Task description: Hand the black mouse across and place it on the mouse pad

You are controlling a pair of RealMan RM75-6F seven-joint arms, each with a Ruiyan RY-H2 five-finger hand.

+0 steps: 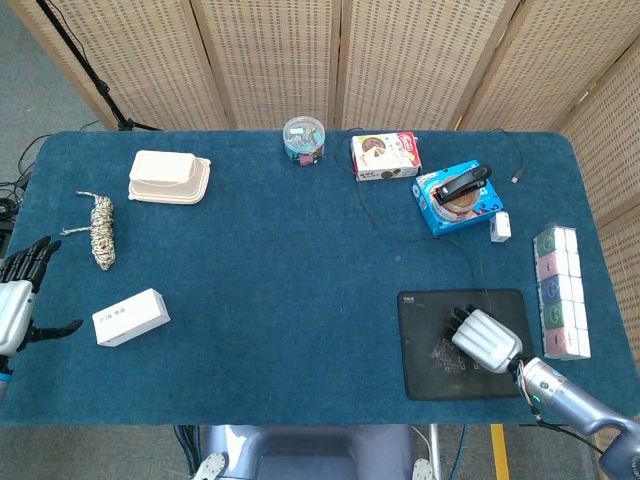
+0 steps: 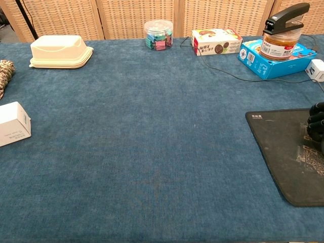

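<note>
My right hand (image 1: 484,337) lies low over the black mouse pad (image 1: 430,360) at the table's front right, fingers curled downward. The black mouse is almost wholly hidden beneath it; its thin cable (image 1: 440,240) runs across the cloth and ends at the hand. In the chest view only the dark fingers of the right hand (image 2: 317,121) show at the right edge, above the mouse pad (image 2: 283,152). My left hand (image 1: 18,295) hangs at the table's far left edge, fingers spread, holding nothing.
A white box (image 1: 130,317) and a coiled rope (image 1: 101,230) lie near the left hand. A cream lidded container (image 1: 169,177), a clip jar (image 1: 304,140), a snack box (image 1: 385,156) and a blue box with a stapler (image 1: 458,195) line the back. Coloured cubes (image 1: 560,290) stand right of the pad.
</note>
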